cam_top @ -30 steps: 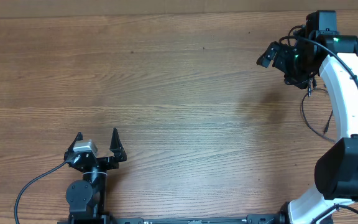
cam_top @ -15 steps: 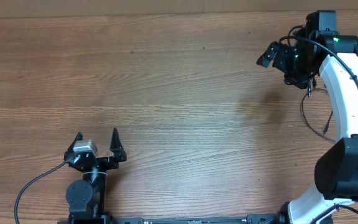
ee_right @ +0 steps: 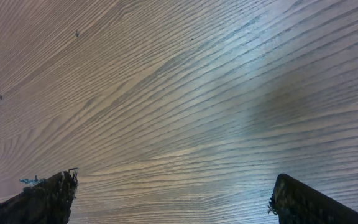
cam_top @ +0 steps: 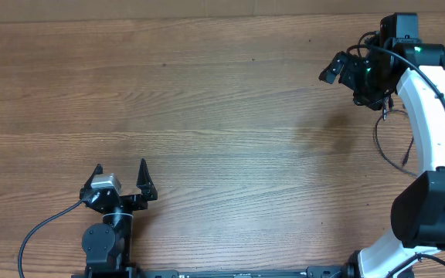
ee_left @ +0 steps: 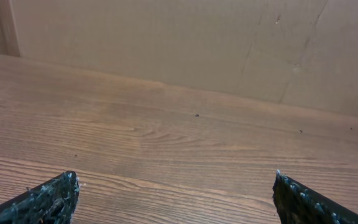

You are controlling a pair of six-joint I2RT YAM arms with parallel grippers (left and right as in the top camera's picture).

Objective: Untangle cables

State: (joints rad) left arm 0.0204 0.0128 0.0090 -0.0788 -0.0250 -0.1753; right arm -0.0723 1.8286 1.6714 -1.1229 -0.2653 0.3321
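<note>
On your left, the black two-finger left tool (cam_top: 120, 165) gapes wide, empty, over the brown wooden bench (cam_top: 207, 116). Far right, the right tool (cam_top: 344, 83) gapes empty too; thin black cables (cam_top: 377, 144) curl beside its white arm (cam_top: 431, 116), so untangling looks unstarted.

Left end effector (ee_left: 176, 202): two black rough-textured fingertips (ee_left: 48, 200) at the lower frame corners, set wide apart, wood grain showing between them. Brown wood-grain tabletop (ee_left: 166, 137) fills the foreground, with a few small dark specks. Plain beige back panel (ee_left: 166, 37) stands upright along its far edge.
</note>
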